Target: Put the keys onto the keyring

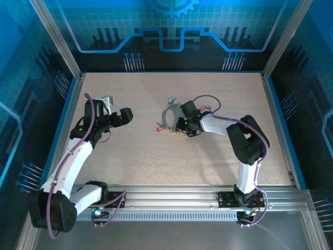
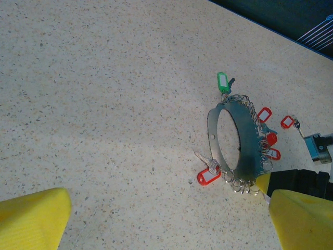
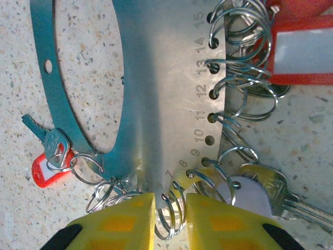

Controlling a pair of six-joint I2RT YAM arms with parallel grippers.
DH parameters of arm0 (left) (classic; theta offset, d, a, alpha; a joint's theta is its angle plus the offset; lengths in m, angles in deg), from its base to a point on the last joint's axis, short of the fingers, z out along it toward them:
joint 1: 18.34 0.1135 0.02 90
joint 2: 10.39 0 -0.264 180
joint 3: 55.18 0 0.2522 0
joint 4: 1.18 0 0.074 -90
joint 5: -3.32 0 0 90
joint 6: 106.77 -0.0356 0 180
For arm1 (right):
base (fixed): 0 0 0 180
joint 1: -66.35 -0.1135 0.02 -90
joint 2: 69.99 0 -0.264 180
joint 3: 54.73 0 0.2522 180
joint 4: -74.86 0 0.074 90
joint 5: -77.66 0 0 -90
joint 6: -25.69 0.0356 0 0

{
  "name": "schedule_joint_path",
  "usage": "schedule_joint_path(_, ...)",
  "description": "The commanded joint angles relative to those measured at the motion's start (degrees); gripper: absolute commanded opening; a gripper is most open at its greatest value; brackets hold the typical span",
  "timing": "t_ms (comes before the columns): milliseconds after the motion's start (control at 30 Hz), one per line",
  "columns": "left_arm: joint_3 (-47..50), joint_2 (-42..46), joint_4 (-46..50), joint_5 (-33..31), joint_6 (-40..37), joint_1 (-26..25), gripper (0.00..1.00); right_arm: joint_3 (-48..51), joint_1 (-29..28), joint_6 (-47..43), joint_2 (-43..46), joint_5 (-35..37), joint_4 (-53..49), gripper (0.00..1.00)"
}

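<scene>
Pinching small ring (image 3: 165, 233) on keyring (image 3: 156, 78) with narrow right claw (image 3: 170, 199); left claw (image 1: 125, 115) hanging wide. Next likely needing ring pried open.

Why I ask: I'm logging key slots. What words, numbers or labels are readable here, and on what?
"15" stamped on the keyring, along its metal band
"14" same band, next along
"13" same
"12" same
"11" same
"10" same
"9" same
"8" same, faint
Further digits: too faint to read.
Red tag: white insert blank.
Other key tags: too small to tell.
</scene>
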Motion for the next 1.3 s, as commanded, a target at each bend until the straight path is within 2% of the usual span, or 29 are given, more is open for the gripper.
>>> schedule_joint_path(0, 0.45, -0.37, -0.18, 0.89, 0.25, -0.23, 0.99, 1.58, -0.70, -0.24, 1.66, 0.22, 1.45, 0.23)
schedule_joint_path(167, 0.37, -0.43, -0.21, 0.96, 0.36, -0.14, 0.99, 2.11, -0.59, 0.06, 1.51, 0.14, 1.98, 0.17)
schedule_joint_path(233, 0.44, -0.39, -0.19, 0.95, 0.31, -0.22, 0.99, 2.39, -0.61, 0.22, 1.40, 0.05, 2.44, 0.17)
schedule_joint_path(400, 0.45, -0.42, -0.27, 0.98, 0.34, -0.22, 0.99, 2.91, -0.62, 0.35, 2.02, 0.57, 3.05, 0.26)
schedule_joint_path(1000, 0.45, -0.59, -0.33, 1.13, 0.39, -0.16, 0.99, 5.00, -0.01, 0.86, 4.17, 1.89, 4.38, 0.20)
schedule_joint_path(1267, 0.42, -0.68, -0.27, 1.14, 0.52, -0.22, 0.99, 5.39, 0.26, 0.91, 4.70, 2.22, 4.65, 0.20)
